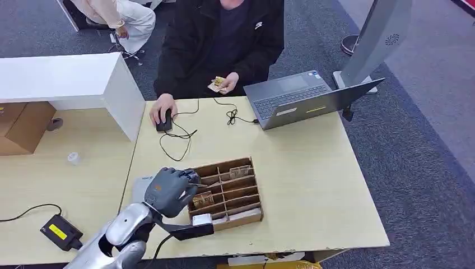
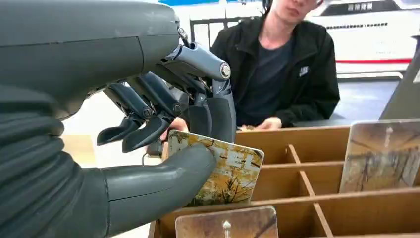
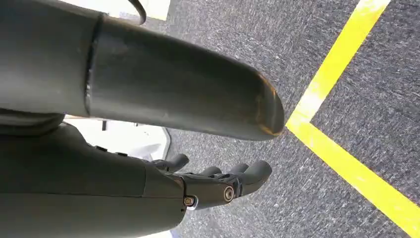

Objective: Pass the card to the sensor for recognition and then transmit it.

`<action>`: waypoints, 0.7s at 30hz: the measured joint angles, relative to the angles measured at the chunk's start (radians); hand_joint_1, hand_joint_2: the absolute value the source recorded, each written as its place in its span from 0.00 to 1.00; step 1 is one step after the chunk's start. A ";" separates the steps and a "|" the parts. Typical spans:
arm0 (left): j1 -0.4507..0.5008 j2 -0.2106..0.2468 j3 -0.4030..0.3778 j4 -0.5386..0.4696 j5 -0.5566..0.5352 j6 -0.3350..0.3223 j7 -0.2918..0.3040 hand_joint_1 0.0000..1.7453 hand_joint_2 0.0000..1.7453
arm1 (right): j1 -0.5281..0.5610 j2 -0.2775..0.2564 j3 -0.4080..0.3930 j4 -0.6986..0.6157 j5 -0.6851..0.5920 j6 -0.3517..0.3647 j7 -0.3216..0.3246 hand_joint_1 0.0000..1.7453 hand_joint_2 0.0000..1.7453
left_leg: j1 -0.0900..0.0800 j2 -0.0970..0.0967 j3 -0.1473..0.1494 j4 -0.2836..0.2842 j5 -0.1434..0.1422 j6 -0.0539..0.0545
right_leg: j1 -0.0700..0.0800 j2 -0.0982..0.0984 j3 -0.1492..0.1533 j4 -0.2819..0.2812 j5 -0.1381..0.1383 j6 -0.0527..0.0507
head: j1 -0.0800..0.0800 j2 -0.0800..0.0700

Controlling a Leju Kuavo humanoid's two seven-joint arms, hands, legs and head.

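A card (image 2: 218, 171) is pinched between thumb and fingers of the left hand (image 1: 168, 190) above the wooden tray (image 1: 235, 216) on the bench (image 1: 313, 185). It should be lifted straight, grip kept firm.

- The head view is evenly and brightly lit from overhead; shadows on the bench (image 1: 302, 162) are soft and short, and the wooden box (image 1: 227, 193) by the fingers looks a little soft and blocky.
- In the left wrist view the bright background behind the person (image 2: 287, 64) is washed out, a dull sheen lies on the thumb (image 2: 163, 173), and the card (image 2: 225, 171) between the fingers is fairly sharp.
- In the right wrist view the near grey cover is blurred; the carpet (image 3: 346, 74) beyond the fingers is grainy.
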 joint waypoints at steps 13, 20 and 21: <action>0.103 -0.055 0.082 -0.091 -0.323 0.467 0.028 1.00 1.00 | 0.000 0.000 -0.002 0.000 0.008 -0.014 0.010 0.00 0.00 | 0.000 0.000 0.000 0.000 0.000 0.000 | 0.000 0.000 0.000 0.000 0.000 0.000 | 0.000 0.000; 0.144 -0.111 0.169 -0.159 -0.339 0.470 -0.053 1.00 1.00 | 0.000 0.000 -0.002 0.000 0.010 -0.015 0.011 0.00 0.00 | 0.000 0.000 0.000 0.000 0.000 0.000 | 0.000 0.000 0.000 0.000 0.000 0.000 | 0.000 0.000; 0.148 -0.120 0.184 -0.169 -0.341 0.470 -0.062 1.00 1.00 | 0.000 0.000 -0.002 0.000 0.010 -0.015 0.011 0.00 0.00 | 0.000 0.000 0.000 0.000 0.000 0.000 | 0.000 0.000 0.000 0.000 0.000 0.000 | 0.000 0.000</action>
